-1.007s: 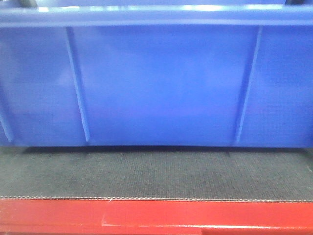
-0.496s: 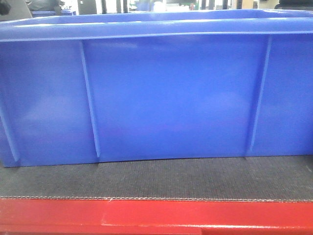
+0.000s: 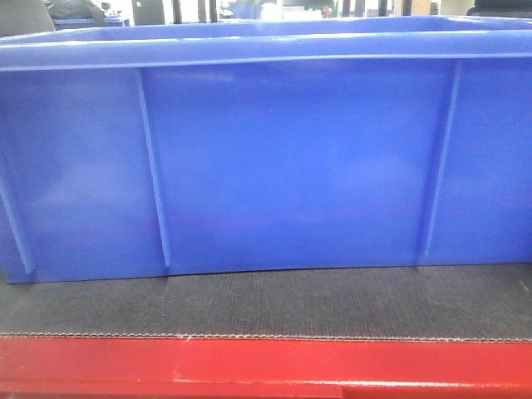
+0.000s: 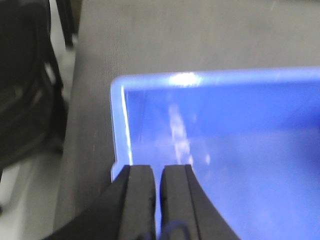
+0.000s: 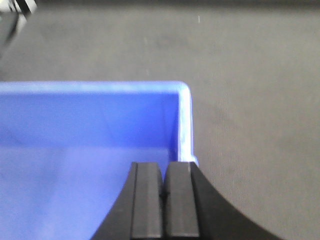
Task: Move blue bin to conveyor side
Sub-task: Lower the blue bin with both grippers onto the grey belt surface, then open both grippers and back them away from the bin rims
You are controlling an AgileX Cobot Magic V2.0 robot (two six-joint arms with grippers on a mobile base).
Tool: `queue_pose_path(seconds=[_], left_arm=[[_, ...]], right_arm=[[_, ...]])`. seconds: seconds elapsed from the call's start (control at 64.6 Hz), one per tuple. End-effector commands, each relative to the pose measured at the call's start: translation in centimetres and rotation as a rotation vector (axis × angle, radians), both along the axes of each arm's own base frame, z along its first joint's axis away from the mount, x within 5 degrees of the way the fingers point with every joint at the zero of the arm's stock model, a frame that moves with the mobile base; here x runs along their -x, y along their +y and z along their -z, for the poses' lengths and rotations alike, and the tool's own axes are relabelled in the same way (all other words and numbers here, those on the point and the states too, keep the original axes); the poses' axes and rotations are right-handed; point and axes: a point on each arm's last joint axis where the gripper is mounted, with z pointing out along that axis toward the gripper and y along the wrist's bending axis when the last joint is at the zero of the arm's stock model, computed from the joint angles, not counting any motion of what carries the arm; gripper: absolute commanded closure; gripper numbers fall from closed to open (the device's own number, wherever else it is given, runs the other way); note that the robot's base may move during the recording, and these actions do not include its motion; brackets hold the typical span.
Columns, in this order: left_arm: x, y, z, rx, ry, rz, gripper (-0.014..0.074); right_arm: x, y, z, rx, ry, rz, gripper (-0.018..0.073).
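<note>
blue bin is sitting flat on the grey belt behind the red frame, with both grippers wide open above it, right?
Not quite: both grippers are closed. The left gripper and right gripper are each shut on nothing, above the blue bin, as the wrist views show. The bin does sit on the conveyor.

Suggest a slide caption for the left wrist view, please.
Left claw nearly shut at the blue bin rim corner, bin resting on the grey conveyor.
</note>
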Motion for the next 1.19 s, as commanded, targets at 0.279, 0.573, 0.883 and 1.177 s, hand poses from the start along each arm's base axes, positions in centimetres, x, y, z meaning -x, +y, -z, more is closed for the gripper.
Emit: queue_pose_path(seconds=[0.279,0.573,0.883,1.177], left_arm=[[6.6,0.7,-3.9,0.042,-0.184,-0.001,0.0610],[13.3,1.6,1.9,0.064,-0.349,0.003,0.0610],[19.7,2.4,11.1,0.107,-0.671,0.009,0.0610],[22.9,2.8,17.9,0.103,-0.639,0.009,0.0610]], right_arm=[[5.5,-1.0,-2.0,-0.012,-0.127,0.000,0.0646],[11.6,-2.2,5.9,-0.047,-0.293,0.023,0.0646],[17.5,-3.4,12.3,-0.084,-0.505,0.039,0.0648],[21.5,-4.1,18.3,-0.069,-0.562,0.037,0.0648]])
